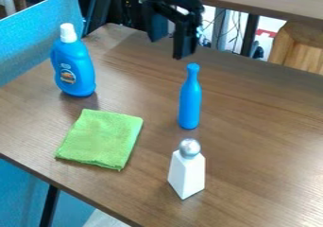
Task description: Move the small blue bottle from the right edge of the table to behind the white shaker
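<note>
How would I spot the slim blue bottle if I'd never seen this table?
On the brown table, look just right of the green cloth. The slim bottle stands behind the white, silver-topped container. It is blue to the very tip, unlike the fatter blue bottle with a white cap.

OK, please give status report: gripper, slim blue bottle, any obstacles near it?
Gripper open, over table's far part. Slim blue bottle upright, nearest to gripper. White silver-capped bottle stands close, on camera side.

Two blue bottles (190,103), one white bottle with silver top (187,174), one green cloth (101,138)
</note>
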### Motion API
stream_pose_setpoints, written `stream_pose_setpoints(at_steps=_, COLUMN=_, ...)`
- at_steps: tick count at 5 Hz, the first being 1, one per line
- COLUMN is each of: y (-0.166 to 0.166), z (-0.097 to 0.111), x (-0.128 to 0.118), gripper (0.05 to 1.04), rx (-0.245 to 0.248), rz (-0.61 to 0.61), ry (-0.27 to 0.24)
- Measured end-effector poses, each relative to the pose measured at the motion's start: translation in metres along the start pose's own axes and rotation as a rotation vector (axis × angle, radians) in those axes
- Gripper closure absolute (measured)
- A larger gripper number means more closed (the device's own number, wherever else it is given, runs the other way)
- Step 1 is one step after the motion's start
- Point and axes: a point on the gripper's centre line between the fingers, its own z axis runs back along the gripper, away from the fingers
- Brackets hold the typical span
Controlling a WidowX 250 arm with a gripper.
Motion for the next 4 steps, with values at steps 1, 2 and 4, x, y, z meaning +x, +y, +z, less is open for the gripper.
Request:
stream_pose_setpoints(at_steps=1, y=-0.018, z=0.02, x=-0.045, gripper=0.083, rx=-0.032, rz=0.018, ry=-0.04)
stream_pose_setpoints(at_steps=2, y=-0.016, z=0.011, x=-0.069, gripper=0.083, rx=0.0, rz=0.043, ry=0.018)
stream_pose_setpoints(at_steps=4, y=0.014, z=-0.007, x=-0.097, gripper=0.083, rx=0.001, rz=0.087, ry=0.097)
